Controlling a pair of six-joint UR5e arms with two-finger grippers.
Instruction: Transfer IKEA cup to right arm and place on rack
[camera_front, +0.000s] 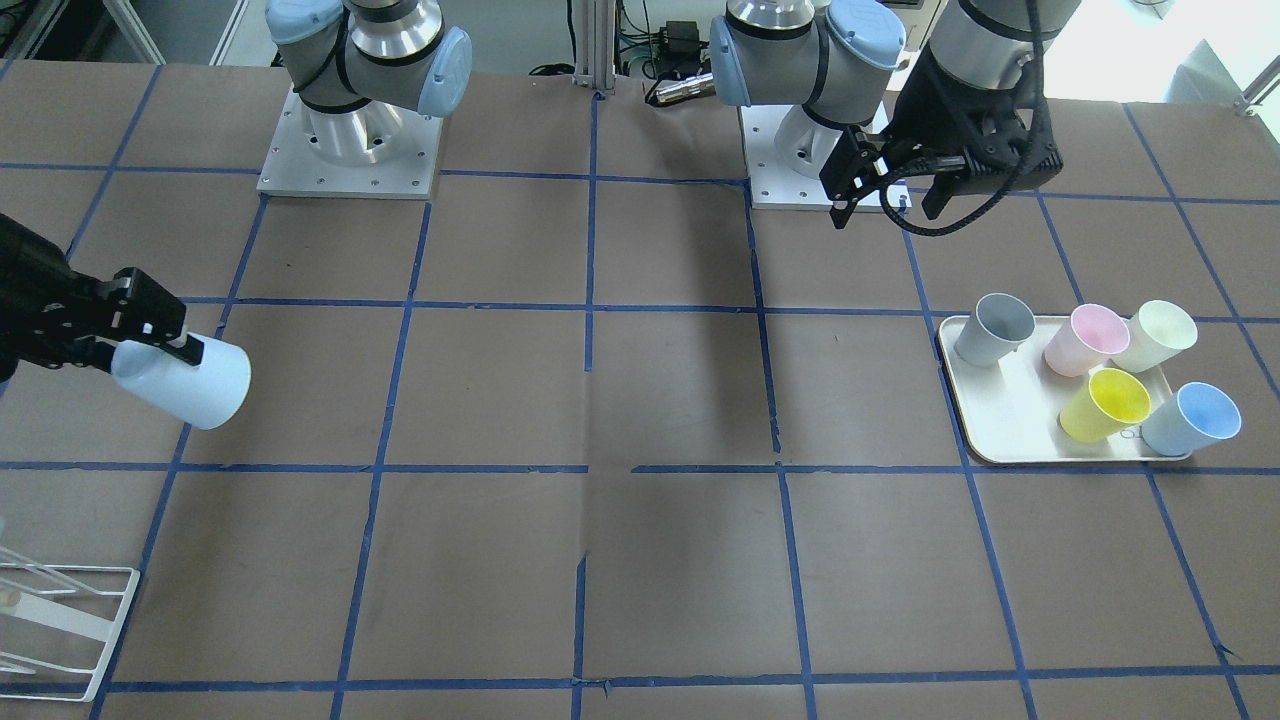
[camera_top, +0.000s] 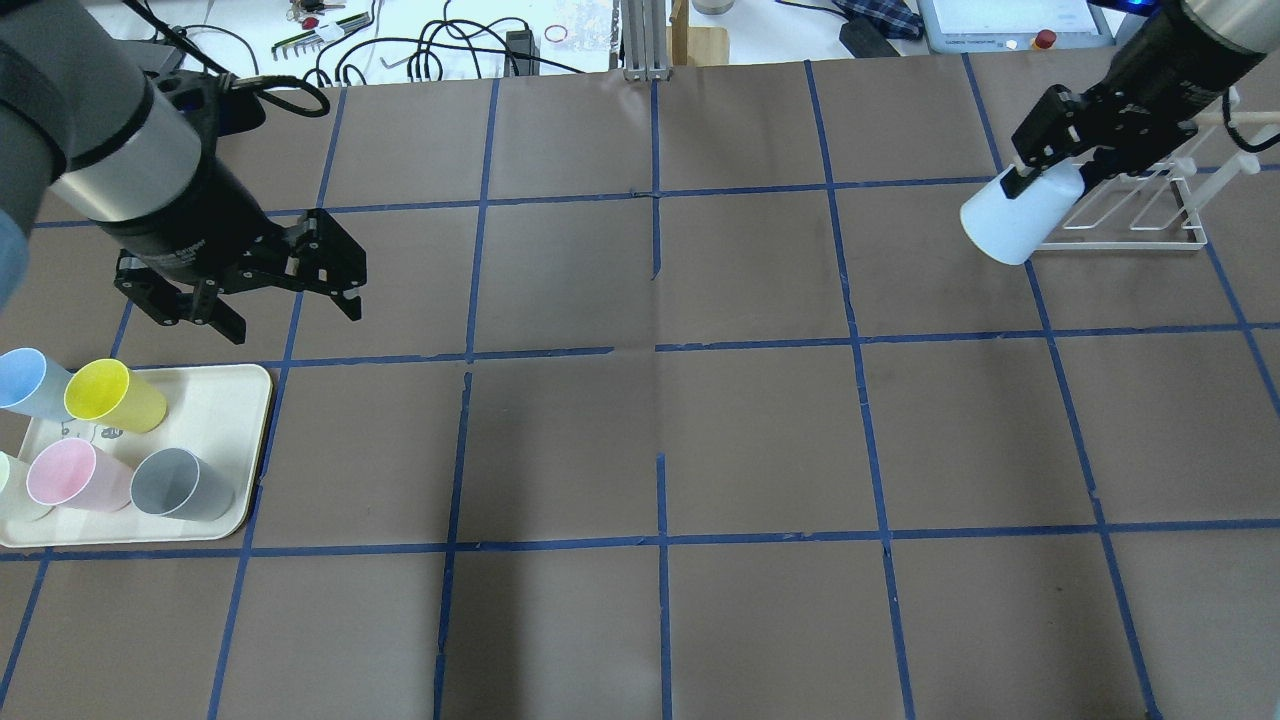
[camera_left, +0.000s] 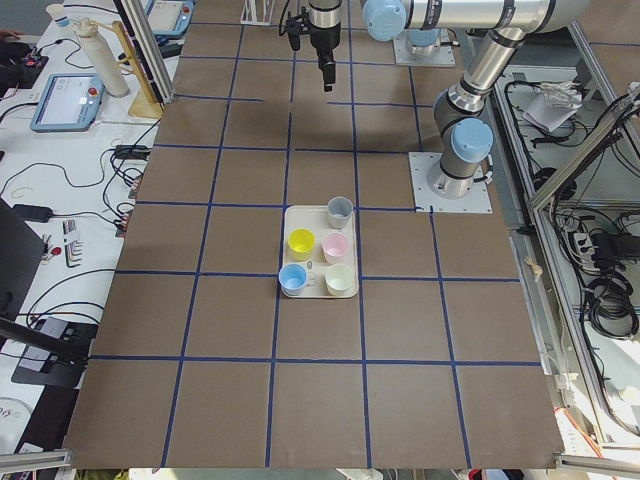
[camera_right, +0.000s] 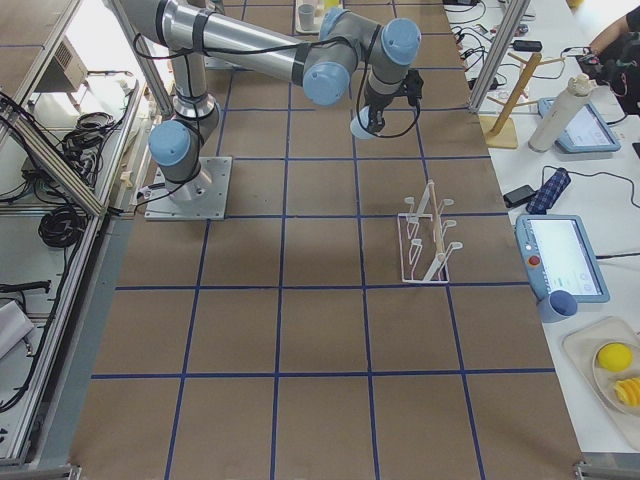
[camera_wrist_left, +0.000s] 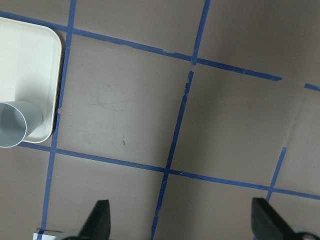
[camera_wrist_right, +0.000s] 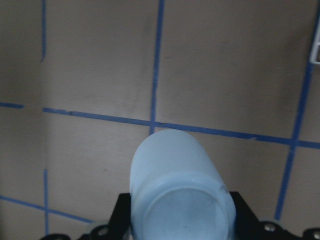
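Note:
My right gripper (camera_top: 1050, 178) is shut on the base end of the pale blue IKEA cup (camera_top: 1012, 226) and holds it tilted above the table, mouth pointing away from the gripper. The held cup also shows in the front view (camera_front: 190, 382) and fills the bottom of the right wrist view (camera_wrist_right: 180, 192). The white wire rack (camera_top: 1140, 215) stands just beyond the cup, close to it; it also shows in the front view (camera_front: 60, 620). My left gripper (camera_top: 270, 298) is open and empty, hovering beside the tray, with its fingertips (camera_wrist_left: 100, 220) apart over bare table.
A cream tray (camera_top: 230, 400) at my left holds a second blue cup (camera_top: 25, 380), a yellow cup (camera_top: 115, 395), a pink cup (camera_top: 75, 475), a grey cup (camera_top: 180, 485) and a cream one at the view's edge. Cables and tools lie along the far table edge.

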